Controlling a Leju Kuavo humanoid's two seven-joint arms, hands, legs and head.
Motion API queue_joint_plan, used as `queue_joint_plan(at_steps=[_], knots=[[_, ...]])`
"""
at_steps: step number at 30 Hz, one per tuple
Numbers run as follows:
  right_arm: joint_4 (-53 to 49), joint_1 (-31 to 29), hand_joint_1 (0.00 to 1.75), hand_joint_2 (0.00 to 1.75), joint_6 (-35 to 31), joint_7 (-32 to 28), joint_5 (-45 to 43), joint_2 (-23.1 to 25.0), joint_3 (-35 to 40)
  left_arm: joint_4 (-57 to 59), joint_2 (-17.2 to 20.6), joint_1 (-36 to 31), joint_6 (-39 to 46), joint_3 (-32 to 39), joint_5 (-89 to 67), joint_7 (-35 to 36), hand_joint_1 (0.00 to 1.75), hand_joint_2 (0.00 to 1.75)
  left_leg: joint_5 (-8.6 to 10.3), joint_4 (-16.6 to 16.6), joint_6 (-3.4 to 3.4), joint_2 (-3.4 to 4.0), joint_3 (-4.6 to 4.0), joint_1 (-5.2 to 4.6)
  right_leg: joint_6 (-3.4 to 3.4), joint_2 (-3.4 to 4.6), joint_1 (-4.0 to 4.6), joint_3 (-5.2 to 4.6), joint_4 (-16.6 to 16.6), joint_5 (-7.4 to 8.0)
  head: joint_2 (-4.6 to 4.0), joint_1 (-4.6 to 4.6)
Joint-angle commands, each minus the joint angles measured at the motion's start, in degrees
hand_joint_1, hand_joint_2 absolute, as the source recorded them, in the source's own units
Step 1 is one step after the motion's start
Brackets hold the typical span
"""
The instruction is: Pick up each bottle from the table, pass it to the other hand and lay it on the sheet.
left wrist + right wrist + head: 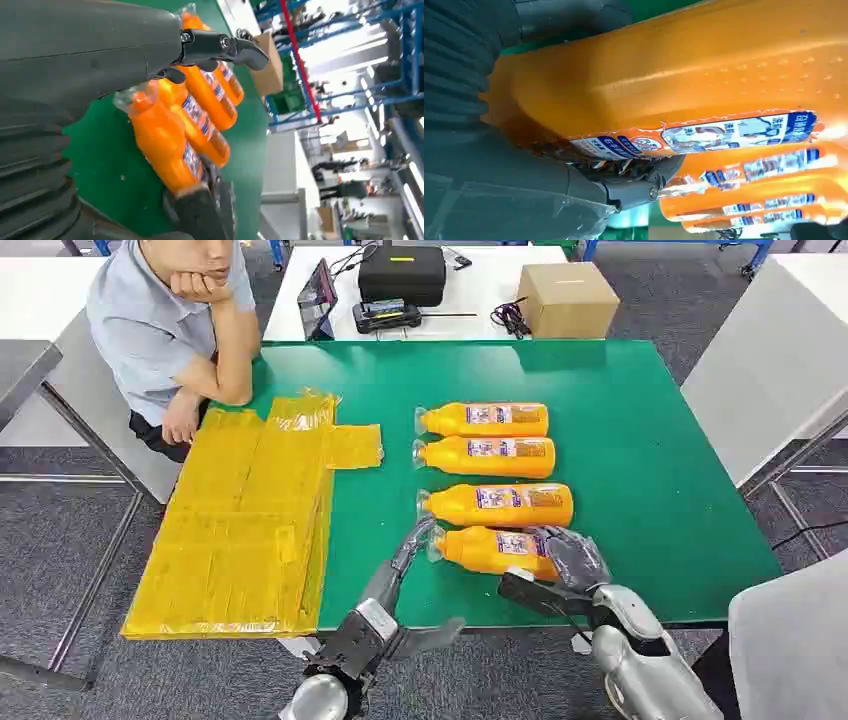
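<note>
Orange plastic, four bottles' worth, lies in a column on the green counter (650,470), each bottle on its side with its clear-wrapped cap toward the yellow plastic sheet (240,530) and its base away from it. The nearest orange bottle (495,551) is the one in play: the right hand (560,565) is wrapped around its base end, dark fingers (644,187) curled under the label, so the hold looks firm. The bottle's long axis runs across the robot, cap pointing at the left hand (415,545), which reaches toward the neck with its fingers (225,47) spread and nothing in them. Judged from this, the handover turns on that short gap between the left hand and the cap end.

The sheet lies flat on the counter's left part, well apart from the bottles, with no bottle on it. A person in a grey shirt (170,320) leans on the counter's far left corner. A cardboard box (567,300) sits on the white table behind.
</note>
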Motion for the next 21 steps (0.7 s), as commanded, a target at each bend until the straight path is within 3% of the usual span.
queue_joint_plan(at_steps=[1, 9, 14, 21], knots=[[-4.8, 8.1, 1.75, 1.75, 2.9, -5.7, -11.0, 3.5, -5.9, 5.5, -2.7, -2.4, 9.5, 3.6, 7.9, -7.4, 0.0, 1.75, 0.04, 0.0, -0.12, -0.24, 0.04, 0.11, -0.15, -0.26, 0.11, 0.14, -0.1, -0.02, 0.0, -0.04], [-9.3, 6.0, 1.75, 1.75, 0.8, -6.6, -15.4, 8.1, -6.2, 6.9, -3.7, -3.1, 14.0, 8.3, 22.9, -11.2, 0.0, 1.75, -0.01, 0.0, -0.14, 0.07, 0.03, 0.14, -0.18, 0.07, 0.15, 0.1, 0.0, 0.02, 0.0, -0.02], [-11.7, 4.8, 1.75, 1.75, 0.0, -8.6, -19.1, 9.6, -5.6, 12.0, -2.2, -3.5, 4.4, 5.4, 33.9, -3.0, 0.0, 1.75, 0.02, 0.0, -0.07, 0.11, -0.02, 0.06, -0.1, 0.11, 0.05, 0.03, 0.0, 0.01, 0.0, -0.04], [-11.0, 1.1, 1.75, 1.75, 1.0, -8.9, -22.0, 9.9, -2.9, 19.0, -1.1, -5.7, -4.0, -1.6, 34.5, 1.1, 0.0, 1.75, 0.09, 0.0, -0.03, 0.1, -0.39, 0.01, -0.06, 0.15, 0.01, -0.24, 0.0, 0.03, 0.0, -0.04]])
